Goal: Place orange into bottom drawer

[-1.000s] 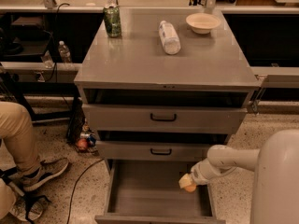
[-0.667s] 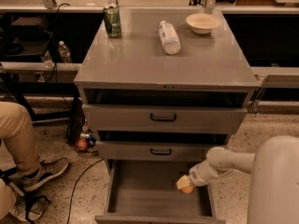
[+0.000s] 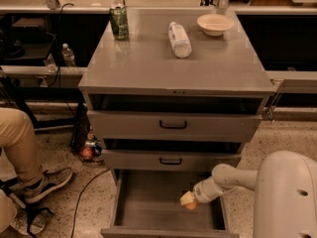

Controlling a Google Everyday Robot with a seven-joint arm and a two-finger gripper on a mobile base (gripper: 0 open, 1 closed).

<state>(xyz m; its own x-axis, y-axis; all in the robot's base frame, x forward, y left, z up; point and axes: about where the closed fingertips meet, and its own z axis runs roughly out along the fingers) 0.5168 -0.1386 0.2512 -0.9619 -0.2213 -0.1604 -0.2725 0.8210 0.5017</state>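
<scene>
Where the bottom drawer [image 3: 148, 205] opens, gripper [image 3: 187, 200] holds orange [image 3: 191, 206].

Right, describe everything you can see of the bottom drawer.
The bottom drawer stands pulled out beneath two handled drawer fronts: a wide grey tray, metal by its look, flat bare floor, low side walls. The claw hangs over its right part as seen, shut on the orange; whether the orange touches the floor cannot be told.

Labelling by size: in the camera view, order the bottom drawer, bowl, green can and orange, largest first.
1. bottom drawer
2. bowl and green can look alike
3. orange, smallest, held by the gripper over the drawer
</scene>
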